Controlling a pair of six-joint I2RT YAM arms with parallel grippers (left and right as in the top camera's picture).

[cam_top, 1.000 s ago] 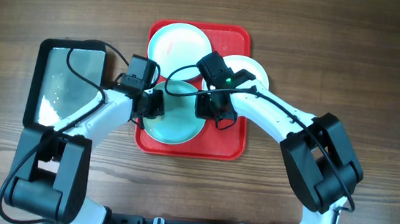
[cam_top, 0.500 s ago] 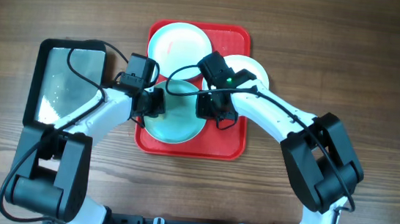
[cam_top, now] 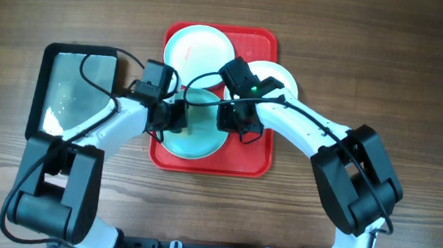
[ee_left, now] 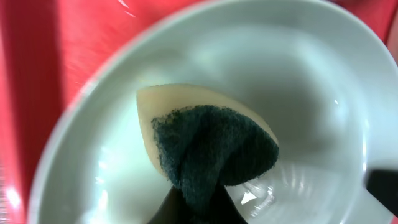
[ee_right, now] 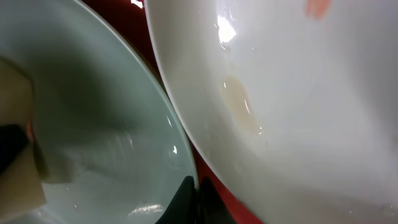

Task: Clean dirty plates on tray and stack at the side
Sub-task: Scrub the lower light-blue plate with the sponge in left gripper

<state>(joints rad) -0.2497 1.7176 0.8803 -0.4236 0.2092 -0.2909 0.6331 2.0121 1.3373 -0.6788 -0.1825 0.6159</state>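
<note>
A red tray [cam_top: 252,161] holds three plates. A pale turquoise plate [cam_top: 200,138] lies at the front, between both grippers; it also shows in the left wrist view [ee_left: 298,87] and the right wrist view [ee_right: 87,112]. A white plate [cam_top: 196,48] lies at the back. A white plate [cam_top: 279,74] with a reddish smear lies at the right and shows in the right wrist view [ee_right: 298,99]. My left gripper [cam_top: 175,118] is shut on a sponge [ee_left: 205,146], pressed into the front plate. My right gripper [cam_top: 230,118] is shut on that plate's right rim [ee_right: 189,186].
A black-rimmed metal pan [cam_top: 74,92] with water stands left of the tray on the wooden table [cam_top: 422,70].
My left gripper has shifted the sponge slightly right across the front plate. The right arm has not moved.
</note>
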